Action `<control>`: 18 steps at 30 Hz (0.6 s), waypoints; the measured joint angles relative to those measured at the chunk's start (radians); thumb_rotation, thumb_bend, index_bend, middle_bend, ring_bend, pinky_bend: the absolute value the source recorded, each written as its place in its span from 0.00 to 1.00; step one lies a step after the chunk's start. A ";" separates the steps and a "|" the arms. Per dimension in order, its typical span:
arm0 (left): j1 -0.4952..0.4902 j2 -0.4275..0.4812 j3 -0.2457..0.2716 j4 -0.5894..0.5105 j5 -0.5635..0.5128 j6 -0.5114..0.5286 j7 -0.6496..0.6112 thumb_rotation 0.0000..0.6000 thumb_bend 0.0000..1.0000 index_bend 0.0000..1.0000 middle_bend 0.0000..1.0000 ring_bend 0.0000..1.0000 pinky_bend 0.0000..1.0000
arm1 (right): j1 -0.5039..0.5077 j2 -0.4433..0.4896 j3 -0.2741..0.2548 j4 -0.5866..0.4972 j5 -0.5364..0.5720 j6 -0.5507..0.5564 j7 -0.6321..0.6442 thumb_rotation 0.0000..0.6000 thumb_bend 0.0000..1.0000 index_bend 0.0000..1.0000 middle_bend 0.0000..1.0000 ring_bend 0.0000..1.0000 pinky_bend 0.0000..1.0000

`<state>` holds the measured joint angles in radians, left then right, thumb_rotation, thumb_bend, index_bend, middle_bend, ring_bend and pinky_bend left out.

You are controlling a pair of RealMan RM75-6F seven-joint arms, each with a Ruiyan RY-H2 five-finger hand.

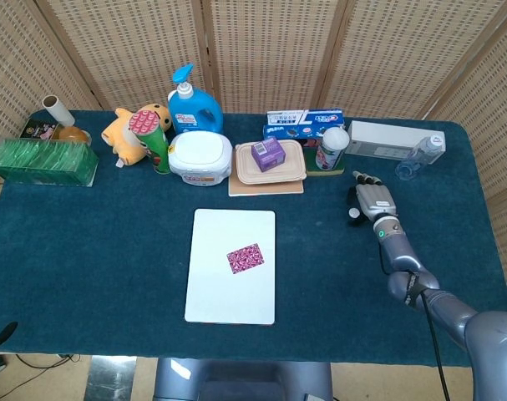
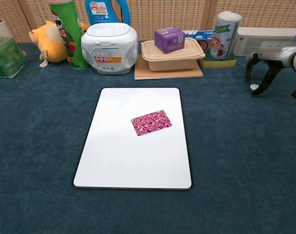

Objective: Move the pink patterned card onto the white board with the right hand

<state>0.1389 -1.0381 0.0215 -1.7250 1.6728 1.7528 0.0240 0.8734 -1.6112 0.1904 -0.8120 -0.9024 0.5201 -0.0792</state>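
The pink patterned card [image 1: 245, 257] [image 2: 151, 122] lies flat on the white board [image 1: 228, 296] [image 2: 118, 165], a little right of the board's middle. My right hand [image 1: 372, 199] [image 2: 267, 61] hovers far to the right of the board, near the back row of objects. It holds nothing and its fingers hang down apart. The left hand shows only as a black fingertip at the lower left edge of the head view.
Along the back stand a chips can [image 1: 153, 138], a white tub [image 1: 200, 156], a lidded food box with a purple carton [image 1: 268, 154], a drink can [image 1: 332, 147], a white box [image 1: 387, 138] and a clear bottle [image 1: 420, 154]. A small white disc [image 2: 254, 87] lies under my right hand.
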 measured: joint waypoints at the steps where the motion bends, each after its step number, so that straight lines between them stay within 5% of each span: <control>1: 0.000 0.000 0.000 -0.001 0.000 0.000 0.001 1.00 0.05 0.00 0.00 0.00 0.02 | -0.001 0.000 0.002 0.002 -0.005 -0.002 0.005 1.00 0.25 0.45 0.04 0.00 0.01; 18: 0.006 -0.007 0.002 0.000 0.008 0.008 0.014 1.00 0.05 0.00 0.00 0.00 0.02 | -0.013 -0.001 0.018 0.036 -0.045 -0.035 0.048 1.00 0.26 0.46 0.04 0.00 0.01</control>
<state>0.1447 -1.0452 0.0240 -1.7252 1.6812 1.7611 0.0376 0.8602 -1.6119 0.2084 -0.7759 -0.9476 0.4848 -0.0309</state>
